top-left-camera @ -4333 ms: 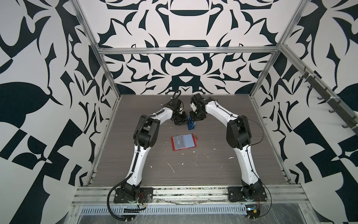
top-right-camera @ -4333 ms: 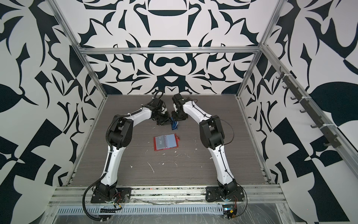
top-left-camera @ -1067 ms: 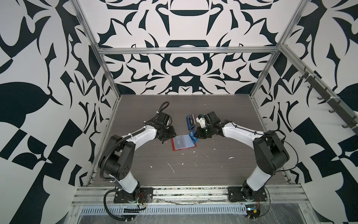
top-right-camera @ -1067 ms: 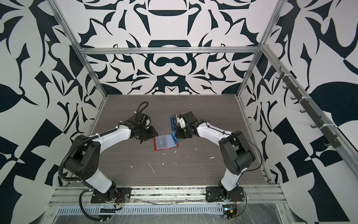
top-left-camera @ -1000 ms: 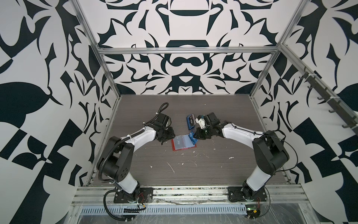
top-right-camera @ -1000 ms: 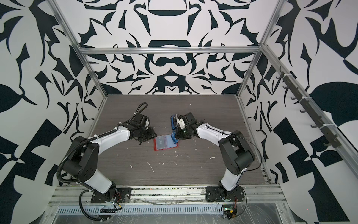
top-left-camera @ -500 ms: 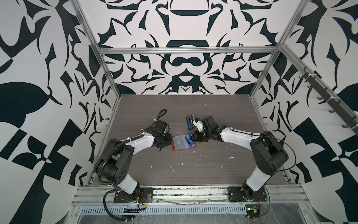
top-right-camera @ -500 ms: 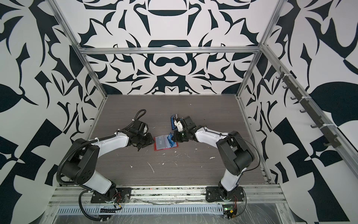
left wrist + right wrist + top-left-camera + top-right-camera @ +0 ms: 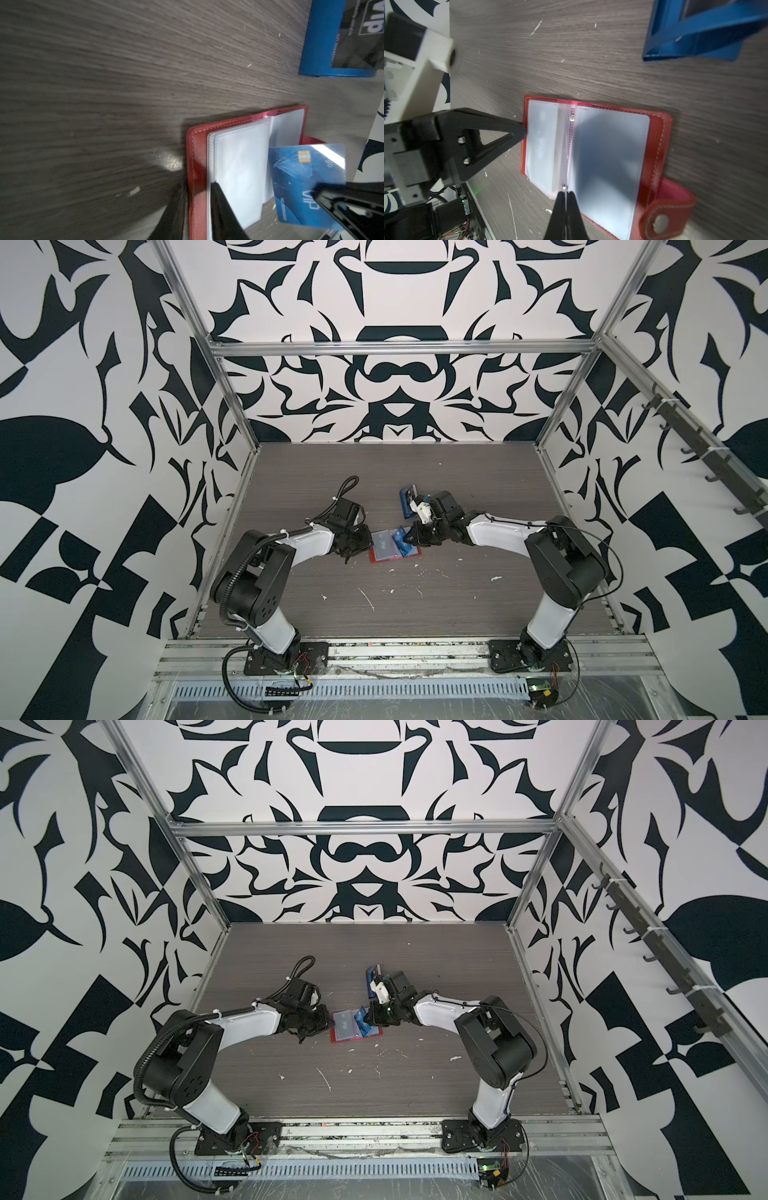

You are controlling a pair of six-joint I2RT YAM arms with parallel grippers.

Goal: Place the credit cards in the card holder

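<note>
Just above the snap-tab half of the open card holder [image 9: 662,133], close to its spine, a blue card [image 9: 301,176] is held tilted. One edge is turned toward the clear sleeve pages [image 9: 608,149], but the card is not yet seen inside any pocket. It is pinched by the right gripper [image 9: 565,195], whose fingers are pressed together on it so that only its thin edge shows between them.

The holder is laid flat and spread open on the table [image 9: 104,83], covers down, and its visible sleeves appear empty. The task is therefore judged to be at an early stage: one insertion is being attempted and nothing is stowed, as far as can be seen. Beyond the holder, near it but not touching, a dark card [image 9: 365,41] is stood in a blue rack [image 9: 320,41] and is left to be fetched. No other cards can be made out.

At the holder's opposite half, the left gripper [image 9: 196,187] is set astride the outer cover edge. One finger is placed outside the red cover and the other is laid on the top sleeve page. Whether the edge is actually squeezed cannot be told.

In both top views, each arm is seen stretched low from its base toward the holder, and the two wrists are brought in from opposite sides.
</note>
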